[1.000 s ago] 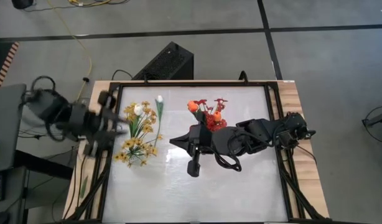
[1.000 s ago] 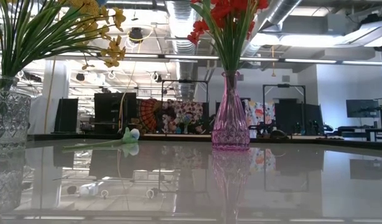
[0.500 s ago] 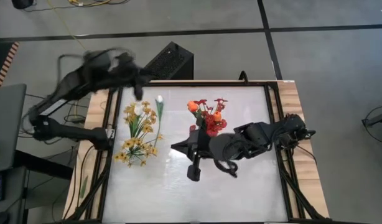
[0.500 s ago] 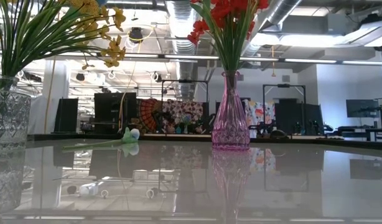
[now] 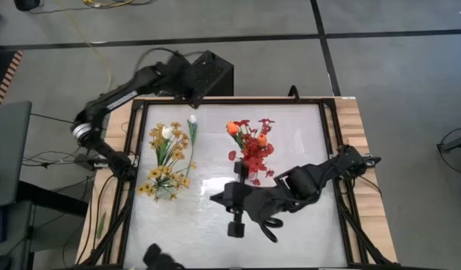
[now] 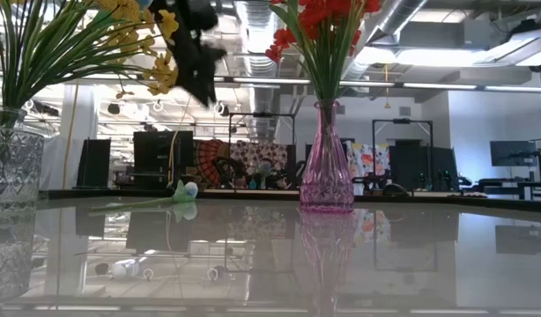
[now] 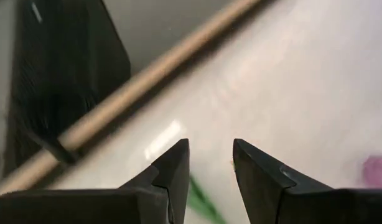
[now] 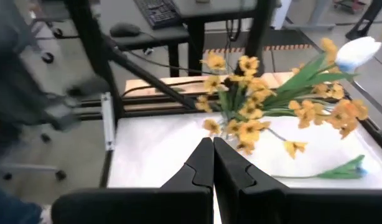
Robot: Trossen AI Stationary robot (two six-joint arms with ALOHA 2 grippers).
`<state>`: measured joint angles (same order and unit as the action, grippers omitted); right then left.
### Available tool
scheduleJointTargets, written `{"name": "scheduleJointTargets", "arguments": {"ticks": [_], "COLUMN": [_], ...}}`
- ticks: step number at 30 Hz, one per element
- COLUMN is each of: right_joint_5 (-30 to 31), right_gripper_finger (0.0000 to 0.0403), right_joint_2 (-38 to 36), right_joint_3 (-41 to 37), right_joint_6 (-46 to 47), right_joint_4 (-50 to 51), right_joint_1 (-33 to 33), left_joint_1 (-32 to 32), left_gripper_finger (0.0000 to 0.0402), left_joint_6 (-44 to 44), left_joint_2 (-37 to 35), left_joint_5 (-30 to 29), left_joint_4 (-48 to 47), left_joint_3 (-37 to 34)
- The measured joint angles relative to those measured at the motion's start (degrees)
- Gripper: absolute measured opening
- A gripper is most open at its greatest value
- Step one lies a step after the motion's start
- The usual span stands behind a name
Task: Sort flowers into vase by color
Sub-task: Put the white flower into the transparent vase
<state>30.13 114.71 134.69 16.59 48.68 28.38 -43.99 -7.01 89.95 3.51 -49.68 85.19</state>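
On the desk, two vases are seen: a clear glass vase with the yellow blossom sprays on the left side, and a pink vase with the red blossom sprays and orange tulip buds near the middle. One white tulip bud is held among the yellow sprays. Another white tulip is seen lying flat on the desk near the far edge, just beside the yellow bunch, its stem stretched along the surface in the low view.

The left gripper is raised above the far left corner of the desk, near a black box on the floor; its fingers are parted with nothing between them.

The right gripper is positioned high over the near-middle of the desk, in front of the pink vase, pointed toward the yellow bunch; its fingers are pressed together, holding nothing.
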Motion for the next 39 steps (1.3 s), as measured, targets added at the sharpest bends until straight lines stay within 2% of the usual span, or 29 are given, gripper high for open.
{"name": "scheduleJointTargets", "arguments": {"ticks": [4,7,14,23,33,39], "right_joint_5": [1.53,3.27,3.27,3.01,-1.64,-1.9], "right_gripper_finger": [0.0027,0.0027,0.0027,0.0027,0.0027,0.0027], "right_joint_2": [-0.33,-0.48,-2.19,-3.45,-3.92,-3.9], "right_joint_3": [0.0,0.0,-0.01,0.02,0.02,0.02], "right_joint_6": [-2.44,-3.31,-1.49,-3.54,-4.66,-4.63], "right_joint_4": [1.23,3.45,9.42,13.19,13.33,13.08], "right_joint_1": [1.93,2.9,2.98,2.49,0.65,0.51], "left_joint_1": [0.36,1.56,4.2,7.44,11.02,12.91], "left_gripper_finger": [0.0111,0.0111,0.0111,0.0111,0.0112,0.0112], "left_joint_6": [-1.25,-3.69,-9.66,-17.41,-19.19,-19.17], "left_joint_2": [5.88,7.43,7.85,7.84,7.76,8.38], "left_joint_5": [1.63,2.22,0.22,2.44,1.68,-0.31], "left_joint_4": [-3.68,-3.03,2.82,11.32,15.42,16.05], "left_joint_3": [-1.15,-4.33,-15.77,-28.08,-30.1,-30.03]}}
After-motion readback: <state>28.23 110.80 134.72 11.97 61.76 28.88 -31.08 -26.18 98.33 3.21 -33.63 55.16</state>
